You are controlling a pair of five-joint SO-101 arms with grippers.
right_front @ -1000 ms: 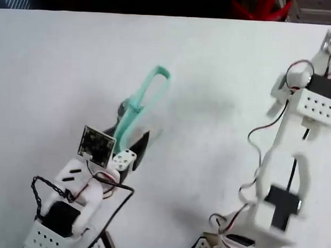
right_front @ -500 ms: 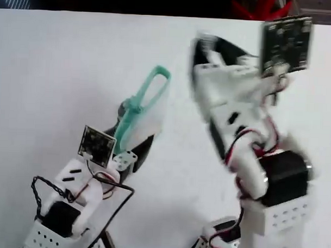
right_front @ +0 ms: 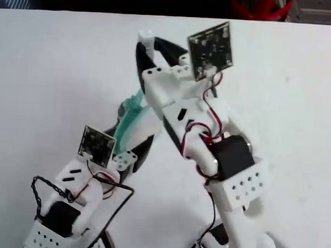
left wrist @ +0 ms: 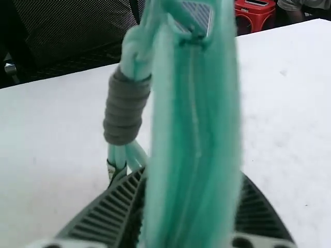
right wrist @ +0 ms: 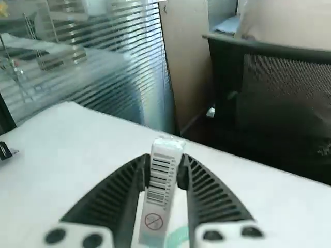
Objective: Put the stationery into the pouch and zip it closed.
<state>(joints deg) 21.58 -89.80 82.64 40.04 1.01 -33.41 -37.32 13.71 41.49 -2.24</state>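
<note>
My left pincer [left wrist: 189,217] is clamped on one edge of the teal pouch [left wrist: 196,119]. The pouch stands up out of its jaws with the zip seam turned toward my wrist, and a grey band [left wrist: 124,111] wraps the strap just beside it. My right pincer [right wrist: 164,163] is narrowed on a white stick [right wrist: 161,191] with a barcode label, held between both jaws with its tip poking past them.

From above, the right pincer [right_front: 152,50] hangs over the bench [right_front: 53,65], just beyond the far end of the teal pouch [right_front: 127,125]. I judge this is the loading step: the white stick is carried but not yet inside. Next I should tip the stick down toward the pouch's mouth, line it up with the zip seam, and lower it before letting go. I cannot tell how far the zip is open, so the entry needs care.
</note>
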